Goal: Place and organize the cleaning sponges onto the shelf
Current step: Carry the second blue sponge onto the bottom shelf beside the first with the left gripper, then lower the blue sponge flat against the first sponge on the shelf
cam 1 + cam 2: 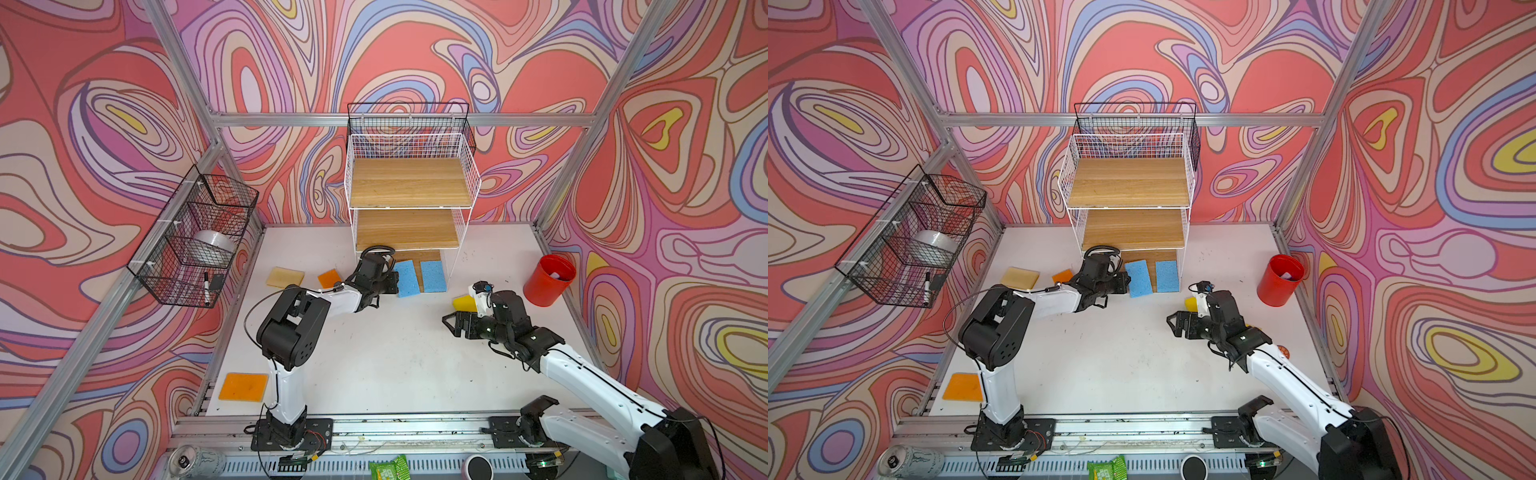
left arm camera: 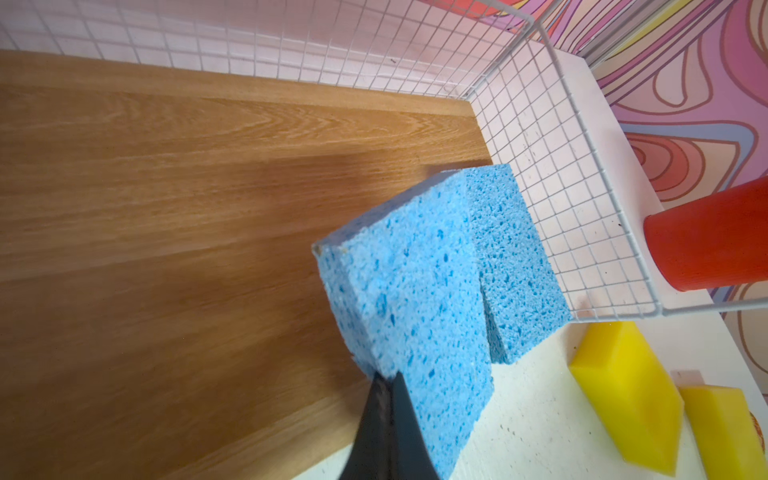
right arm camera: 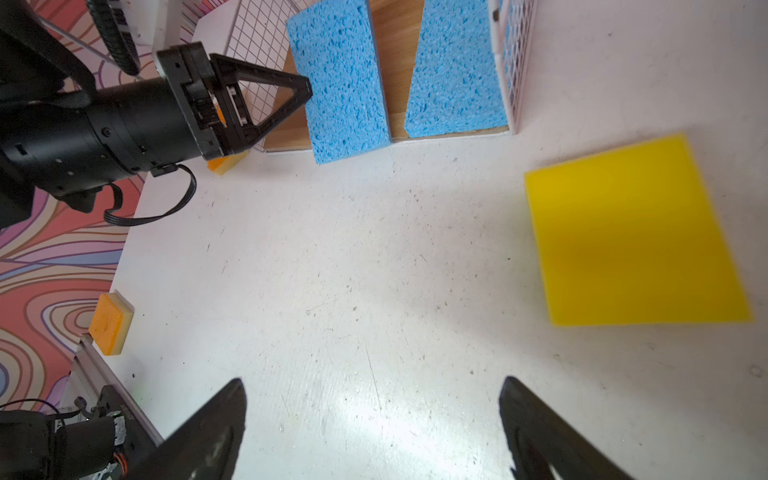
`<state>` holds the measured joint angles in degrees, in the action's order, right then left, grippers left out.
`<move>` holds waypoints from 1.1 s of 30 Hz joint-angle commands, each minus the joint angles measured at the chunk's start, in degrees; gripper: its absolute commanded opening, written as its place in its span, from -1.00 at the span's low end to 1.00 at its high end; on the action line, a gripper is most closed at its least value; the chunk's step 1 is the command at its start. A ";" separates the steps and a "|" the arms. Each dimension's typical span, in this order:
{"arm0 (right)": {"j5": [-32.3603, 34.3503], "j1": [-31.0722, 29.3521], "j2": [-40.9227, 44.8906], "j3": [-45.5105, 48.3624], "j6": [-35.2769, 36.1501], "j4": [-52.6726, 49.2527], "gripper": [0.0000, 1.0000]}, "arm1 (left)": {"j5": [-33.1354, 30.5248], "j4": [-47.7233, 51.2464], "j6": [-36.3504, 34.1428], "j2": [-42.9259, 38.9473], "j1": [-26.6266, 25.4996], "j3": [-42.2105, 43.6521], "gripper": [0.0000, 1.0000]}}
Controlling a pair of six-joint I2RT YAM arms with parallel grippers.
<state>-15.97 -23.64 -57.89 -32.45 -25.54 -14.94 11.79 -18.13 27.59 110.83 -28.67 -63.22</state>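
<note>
Shelf (image 1: 411, 146): tall white wire-grid rack with three pale wood-grain boards, upper centre in both top views.

Two light blue sponges, flat rectangles of open-pored cellulose, lie side by side on the lowest board with a strip of wood between them. The left blue sponge (image 1: 406, 277) sits skewed, its near end overhanging onto the scuffed white table (image 1: 374, 365). The right blue sponge (image 1: 433, 276) lies beside the wire side wall.

Smooth bright yellow foam sponge (image 3: 631, 237) on the table, right of frame in the right wrist view. The left wrist view shows a second yellow sponge (image 2: 731, 432) just beside it.

Orange sponge with pale tan backing (image 1: 244, 386) at lower left. A tan-side-up sponge (image 1: 285, 277) and a partly hidden orange sponge (image 1: 329, 278) lie left of the shelf.

Left arm: elbow bent, forearm low, reaching to the shelf's foot. Left gripper (image 3: 305, 89) has its jaws closed together, tips against the left blue sponge's long edge. Cannot tell whether any foam is pinched.

Right arm: stretched from lower right, wrist bent. Right gripper (image 3: 374, 386) is spread wide over the table, near the yellow sponges.
</note>
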 commanded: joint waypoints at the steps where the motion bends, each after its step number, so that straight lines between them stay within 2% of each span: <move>1: -0.30 0.35 0.06 0.10 0.84 0.96 0.97 | 0.07 -5.84 -0.53 -0.85 0.27 -0.35 -1.00; 8: -0.56 0.40 -0.65 -0.51 1.29 1.05 0.97 | 0.56 -6.30 -0.79 1.06 0.19 -1.79 -1.00; 17: -0.29 0.36 -0.56 -0.60 1.74 0.52 0.97 | 4.54 -2.94 -1.27 3.09 0.25 -4.28 -1.00; 23: -0.56 0.47 -0.91 -0.51 1.55 1.06 0.97 | 3.35 -2.30 -1.23 3.50 0.24 -4.44 -0.96; 26: -0.62 0.40 -0.60 -0.28 1.40 0.97 0.97 | 2.23 -1.32 -1.23 3.97 0.27 -5.30 -0.56; 29: -0.45 0.37 -0.04 0.15 1.37 0.79 0.97 | 1.59 0.05 -1.32 4.48 0.26 -6.34 -0.07; 33: -0.29 0.38 0.45 0.61 1.16 0.79 0.97 | 0.79 0.56 -1.23 3.74 0.24 -6.05 0.24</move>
<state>-16.16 -23.64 -58.43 -32.42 -24.67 -14.57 14.11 -17.28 26.33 115.28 -29.19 -66.81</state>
